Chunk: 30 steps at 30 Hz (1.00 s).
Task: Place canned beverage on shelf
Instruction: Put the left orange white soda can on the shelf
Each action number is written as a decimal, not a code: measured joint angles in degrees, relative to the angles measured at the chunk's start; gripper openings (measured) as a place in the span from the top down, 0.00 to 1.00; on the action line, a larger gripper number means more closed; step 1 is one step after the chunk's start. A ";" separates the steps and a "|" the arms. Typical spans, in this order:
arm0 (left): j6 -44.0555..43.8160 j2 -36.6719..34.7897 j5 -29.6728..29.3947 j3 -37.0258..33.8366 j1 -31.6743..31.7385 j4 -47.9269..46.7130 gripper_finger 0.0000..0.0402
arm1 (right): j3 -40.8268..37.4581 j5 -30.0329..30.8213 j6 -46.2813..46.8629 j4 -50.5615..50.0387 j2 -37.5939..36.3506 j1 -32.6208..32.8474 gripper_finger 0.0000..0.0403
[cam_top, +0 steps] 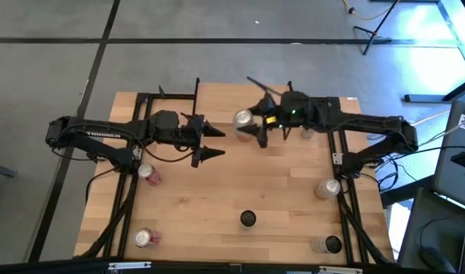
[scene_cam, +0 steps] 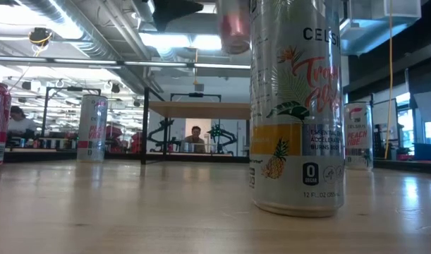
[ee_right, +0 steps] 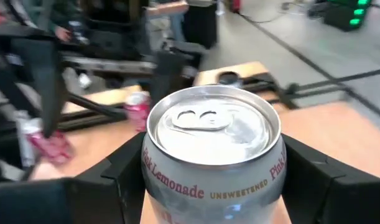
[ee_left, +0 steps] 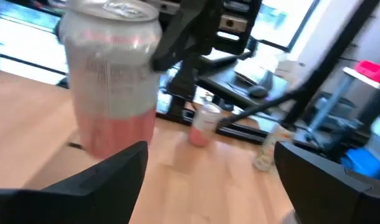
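Nearest the front edge of my table (cam_top: 217, 190) stand three cans: a tall pineapple-printed can (scene_cam: 296, 106) in the middle, a pink can (cam_top: 144, 237) at the front left corner and a pale can (cam_top: 327, 244) at the front right corner. Each corner can sits close to the table's side edge. Farther in, a red can (cam_top: 146, 173) stands near the left edge and a silver can (cam_top: 329, 188) near the right edge. Between these two the boards are bare, so the widest open room lies across the middle, under both my arms.

Over the far half of the table my left pincer (cam_top: 209, 142) hangs released and empty, its fingers (ee_left: 109, 177) spread wide and pointing toward my right arm. Just beyond their tips is the pink lemonade can (ee_right: 211, 124). My right pincer (ee_right: 211, 171) is clenched on it, one finger on each side of its wall, top end upright. The can is lifted clear of the tabletop; seen from table height, its pink lower end hangs high up. It is near my left fingertips but apart from them.

Farther back stands the shelf (scene_cam: 197, 109), its light board on thin black legs, nothing on it. The can is not over the board but short of it. Behind the shelf a person (scene_cam: 195, 137) sits in the room.
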 joint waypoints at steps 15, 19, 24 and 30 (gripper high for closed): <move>-2.10 -0.17 -9.02 0.00 0.12 -0.17 0.15 | -11.30 9.73 -4.72 -3.78 -11.39 -13.69 0.35; -2.12 -0.17 -10.02 -0.01 0.12 0.03 0.15 | -18.19 11.17 -3.70 2.77 -13.14 -18.69 0.35; -2.14 -0.15 -10.93 -0.02 0.15 0.29 0.15 | -22.19 13.81 -2.67 7.62 -12.61 -23.54 0.35; -2.12 -0.15 -10.93 -0.07 0.15 0.36 0.15 | -25.49 11.85 0.09 12.28 -12.32 -27.38 0.35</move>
